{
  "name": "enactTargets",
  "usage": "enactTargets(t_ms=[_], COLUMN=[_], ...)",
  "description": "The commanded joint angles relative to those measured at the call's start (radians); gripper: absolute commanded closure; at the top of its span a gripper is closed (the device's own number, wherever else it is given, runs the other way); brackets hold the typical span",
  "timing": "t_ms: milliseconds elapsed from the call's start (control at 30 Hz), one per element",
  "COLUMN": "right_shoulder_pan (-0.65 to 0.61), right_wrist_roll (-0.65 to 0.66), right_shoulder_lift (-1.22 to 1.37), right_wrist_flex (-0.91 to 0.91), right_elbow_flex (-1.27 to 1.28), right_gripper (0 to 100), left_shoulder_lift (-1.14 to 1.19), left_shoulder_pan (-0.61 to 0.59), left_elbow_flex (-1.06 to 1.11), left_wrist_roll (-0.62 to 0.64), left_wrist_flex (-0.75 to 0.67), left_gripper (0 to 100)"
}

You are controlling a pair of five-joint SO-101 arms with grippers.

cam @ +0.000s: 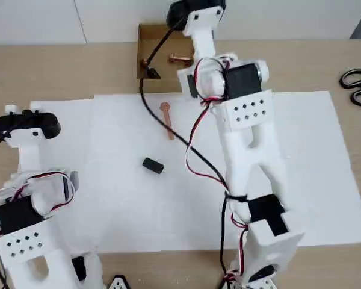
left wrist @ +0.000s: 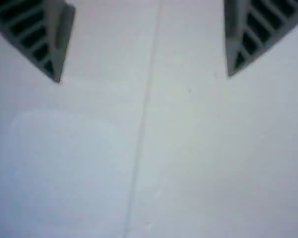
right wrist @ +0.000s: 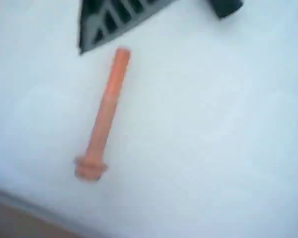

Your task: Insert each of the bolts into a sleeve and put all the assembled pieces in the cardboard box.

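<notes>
We judge the bolt [right wrist: 102,119], lying toward 1 o'clock from the sleeve [cam: 153,165], light, rigid and roll-prone, so the spread right gripper [right wrist: 154,29] should pinch mid-shank

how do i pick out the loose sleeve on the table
Look at the white sheet on the table. Near its middle lies the sleeve. It is a short black cylinder, unlike the long copper-coloured bolt lying beyond it towards the cardboard box.
</notes>
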Motion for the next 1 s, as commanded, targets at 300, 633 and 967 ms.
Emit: enactTargets(t_ms=[300, 633, 967], right_shoulder_pan=[-0.177, -0.177, -0.177], right_wrist_roll=[0.008, 0.157, 0.216], right_shoulder_lift=[-0.073, -0.208, -0.294], right_wrist_flex=[0.093, 0.105, -0.027], right_elbow_flex=[0.048, 0.270, 0.540], right_gripper=[85.0, 84.9, 84.9], left_shoulder_lift=[0.000, 0.000, 0.000], left_shoulder_pan=[0.002, -0.002, -0.002], left_elbow_flex=[-0.004, -0.004, 0.022], left_wrist_roll=[-0.003, -0.003, -0.003], left_wrist_flex=[0.003, 0.003, -0.014], left_gripper=[80, 80, 80])
